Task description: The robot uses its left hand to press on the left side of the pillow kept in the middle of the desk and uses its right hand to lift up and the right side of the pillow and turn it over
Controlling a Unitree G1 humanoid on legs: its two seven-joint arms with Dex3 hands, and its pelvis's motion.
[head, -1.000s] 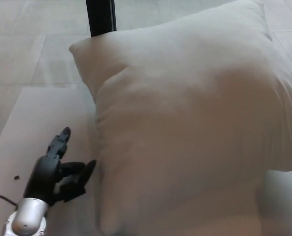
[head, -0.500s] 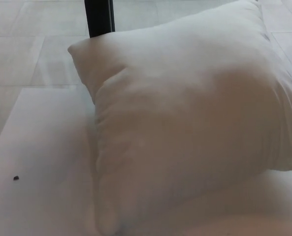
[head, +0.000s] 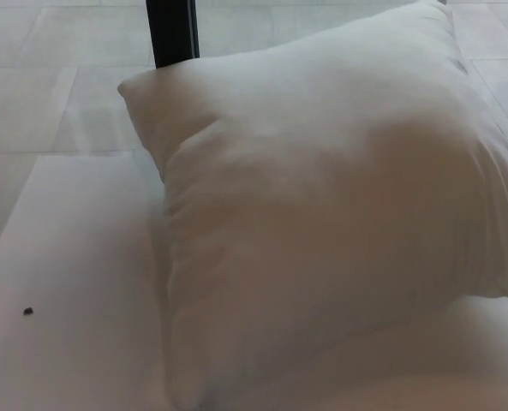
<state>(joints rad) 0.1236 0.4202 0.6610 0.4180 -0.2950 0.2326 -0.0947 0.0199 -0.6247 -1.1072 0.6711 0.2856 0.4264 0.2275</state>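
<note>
A large white pillow (head: 322, 214) fills most of the head view. It lies on the pale desk (head: 74, 257), its far left corner pointing toward the top left and its right side running off the picture's right edge. Neither of my hands shows anywhere in the picture.
A black post (head: 172, 30) stands behind the pillow's far left corner. A small dark speck (head: 28, 311) lies on the desk at the lower left. Tiled floor (head: 31, 94) shows beyond the desk's far edge.
One second ago my left hand lay open on the desk by the pillow's lower left side. It has withdrawn out of the picture. The pillow has stayed put.
</note>
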